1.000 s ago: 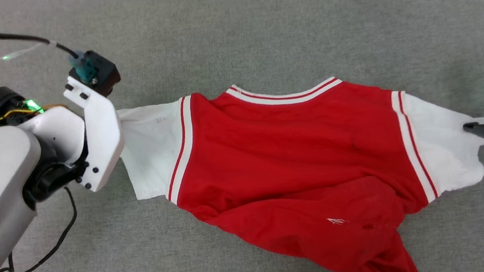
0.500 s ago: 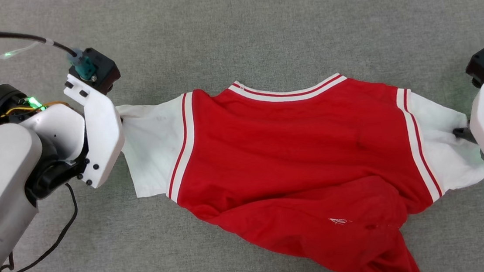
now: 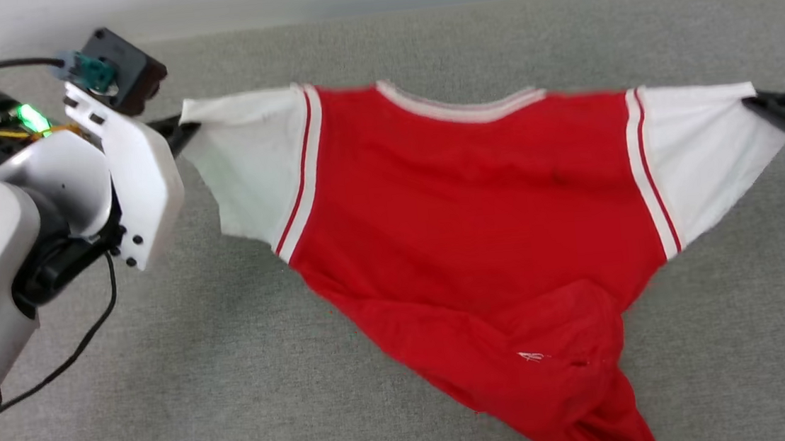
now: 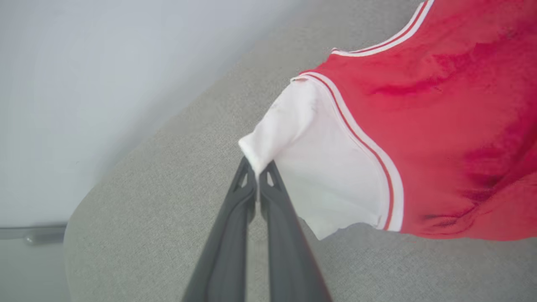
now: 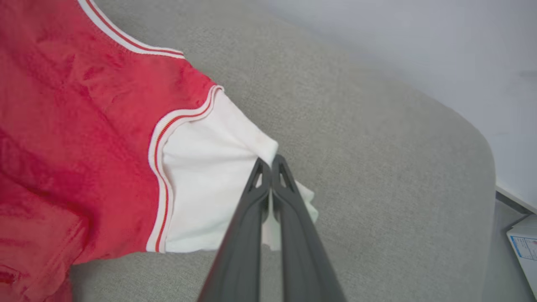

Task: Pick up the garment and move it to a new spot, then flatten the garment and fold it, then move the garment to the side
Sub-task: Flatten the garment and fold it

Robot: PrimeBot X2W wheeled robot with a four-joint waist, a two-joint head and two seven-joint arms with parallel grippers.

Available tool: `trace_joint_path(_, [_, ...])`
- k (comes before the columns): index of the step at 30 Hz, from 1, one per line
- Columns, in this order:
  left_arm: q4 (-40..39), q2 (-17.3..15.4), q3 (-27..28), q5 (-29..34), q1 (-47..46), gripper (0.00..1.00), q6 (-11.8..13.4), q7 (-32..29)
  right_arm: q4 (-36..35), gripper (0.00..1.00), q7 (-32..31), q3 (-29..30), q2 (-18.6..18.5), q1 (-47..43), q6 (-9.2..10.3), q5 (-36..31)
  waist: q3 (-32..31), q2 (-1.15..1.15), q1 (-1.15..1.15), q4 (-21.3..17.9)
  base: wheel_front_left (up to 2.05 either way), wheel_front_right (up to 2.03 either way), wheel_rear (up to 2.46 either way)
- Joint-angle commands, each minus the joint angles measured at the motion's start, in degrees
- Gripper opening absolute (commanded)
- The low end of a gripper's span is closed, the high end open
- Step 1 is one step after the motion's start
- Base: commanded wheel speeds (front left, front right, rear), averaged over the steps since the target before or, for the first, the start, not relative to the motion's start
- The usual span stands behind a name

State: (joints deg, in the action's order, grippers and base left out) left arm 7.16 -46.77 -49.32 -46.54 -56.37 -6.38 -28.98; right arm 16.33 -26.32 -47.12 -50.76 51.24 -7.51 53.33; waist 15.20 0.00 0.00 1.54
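Note:
The garment, a red T-shirt with white sleeves and striped trim, hangs stretched between both arms above the grey surface. My left gripper is shut on the top corner of one white sleeve; in the left wrist view the left gripper pinches that corner. My right gripper is shut on the other sleeve's corner, seen up close where the right gripper clamps the white cloth. The garment's lower red part bunches at the bottom right, still touching the surface.
The grey fabric surface has a rounded far edge with a pale wall behind it. A black cable trails from my left arm. A white box sits on the floor beyond the surface's corner.
My right gripper closed on the right sleeve. Both arms then rose and moved away, lifting and stretching the shirt's shoulders off the surface. The head view tilted, bringing the wall into view.

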Motion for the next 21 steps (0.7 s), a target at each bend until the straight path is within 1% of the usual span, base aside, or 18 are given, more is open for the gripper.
trace_joint_path(1, [-0.8,-0.3,0.8,0.5,-0.9,0.0,0.3,1.2,-0.8,0.0,1.3,0.3,-0.8,0.9,0.04,-0.6,-1.6,0.0,0.0,-0.4,0.0,0.0,0.0])
trace_joint_path(5, [-2.3,-0.1,2.2,1.2,-2.6,0.0,0.8,3.8,-2.8,0.0,4.8,1.4,-1.7,2.8,0.04,-1.5,-3.4,0.0,0.0,-0.5,0.0,0.0,0.0])
trace_joint_path(11, [-1.9,1.6,4.3,2.9,-6.9,0.0,1.0,7.2,-4.1,0.0,8.4,4.2,-1.2,7.3,0.04,-4.1,-4.7,0.0,0.0,-0.7,0.0,0.0,0.0])
trace_joint_path(16, [0.5,3.7,5.7,4.1,-11.4,0.0,0.9,9.8,-3.4,0.0,9.1,5.9,0.0,12.1,0.04,-7.8,-4.6,0.0,0.0,-0.8,0.0,0.0,0.0])
trace_joint_path(21, [4.2,6.2,6.9,4.5,-17.0,0.0,0.5,11.3,-1.0,0.0,8.4,6.4,2.3,19.4,0.04,-12.4,-2.6,0.0,0.0,-1.2,0.0,0.0,0.0])
